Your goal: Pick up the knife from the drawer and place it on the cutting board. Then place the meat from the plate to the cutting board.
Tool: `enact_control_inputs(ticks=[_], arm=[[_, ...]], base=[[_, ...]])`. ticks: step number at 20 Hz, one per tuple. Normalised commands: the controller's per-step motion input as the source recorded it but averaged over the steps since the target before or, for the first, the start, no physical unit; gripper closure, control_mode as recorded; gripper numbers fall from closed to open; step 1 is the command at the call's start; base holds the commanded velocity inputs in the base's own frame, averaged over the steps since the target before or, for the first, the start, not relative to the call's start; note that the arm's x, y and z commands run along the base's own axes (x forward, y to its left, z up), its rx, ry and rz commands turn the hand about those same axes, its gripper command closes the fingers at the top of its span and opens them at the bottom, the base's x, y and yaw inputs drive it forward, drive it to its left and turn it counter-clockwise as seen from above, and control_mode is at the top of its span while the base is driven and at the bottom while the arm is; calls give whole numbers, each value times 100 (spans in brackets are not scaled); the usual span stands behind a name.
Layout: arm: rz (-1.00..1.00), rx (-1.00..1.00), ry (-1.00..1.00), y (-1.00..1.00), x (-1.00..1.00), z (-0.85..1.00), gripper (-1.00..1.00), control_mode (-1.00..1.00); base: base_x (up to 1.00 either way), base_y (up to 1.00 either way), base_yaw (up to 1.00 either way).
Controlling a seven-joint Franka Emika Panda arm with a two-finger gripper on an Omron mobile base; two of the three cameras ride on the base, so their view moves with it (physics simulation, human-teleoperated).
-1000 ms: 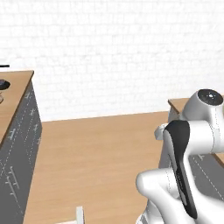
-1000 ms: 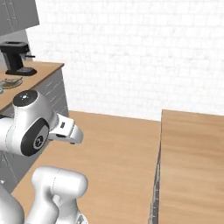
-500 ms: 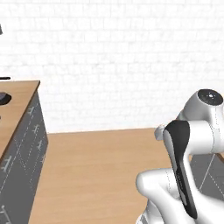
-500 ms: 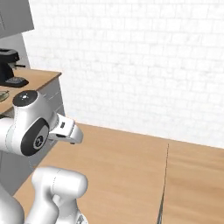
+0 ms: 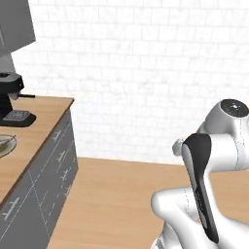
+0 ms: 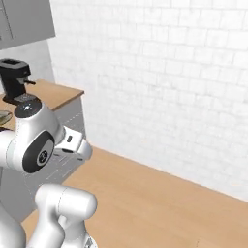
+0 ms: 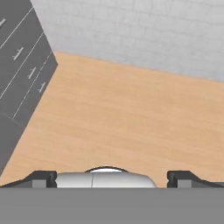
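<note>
The gripper [image 7: 111, 177] hangs over bare wooden floor [image 7: 131, 118], its two dark fingertips [image 7: 41, 178] spread wide apart with nothing between them. In the hand view the floor is light tan with a fine grain and runs up to a white brick wall [image 7: 144, 35]; a bank of dark grey cabinet fronts [image 7: 22, 65] with slim pale bar handles takes up the upper left corner. In the left base view a table [image 5: 41, 126] with a tan wooden top stands along the left edge, over grey drawers [image 5: 53, 160], each a flat grey panel with a short light handle; all of them look shut. On the table's far end sits a black coffee machine [image 5: 12, 99] with a side handle sticking out to the right, under a grey wall cabinet [image 5: 14, 24]. Nearer the camera, at the left edge, is part of a round shallow plate [image 5: 6, 145] of dull grey-beige with a low rim; what lies on it is too small and cut off to make out. The right base view shows the same table [image 6: 63, 94] and coffee machine [image 6: 14, 80] at far left, with a sliver of the plate [image 6: 4, 116] just behind the arm's white shoulder.
</note>
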Motion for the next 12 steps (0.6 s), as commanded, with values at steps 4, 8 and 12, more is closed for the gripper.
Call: enact_control_inputs(ticks=[4, 8, 12], arm=[[0, 0, 0, 0, 0, 0, -100, 100], [0, 0, 0, 0, 0, 0, -100, 100], [0, 0, 0, 0, 0, 0, -100, 100]], base=[[100, 0, 70], [100, 5, 73], [100, 0, 68]])
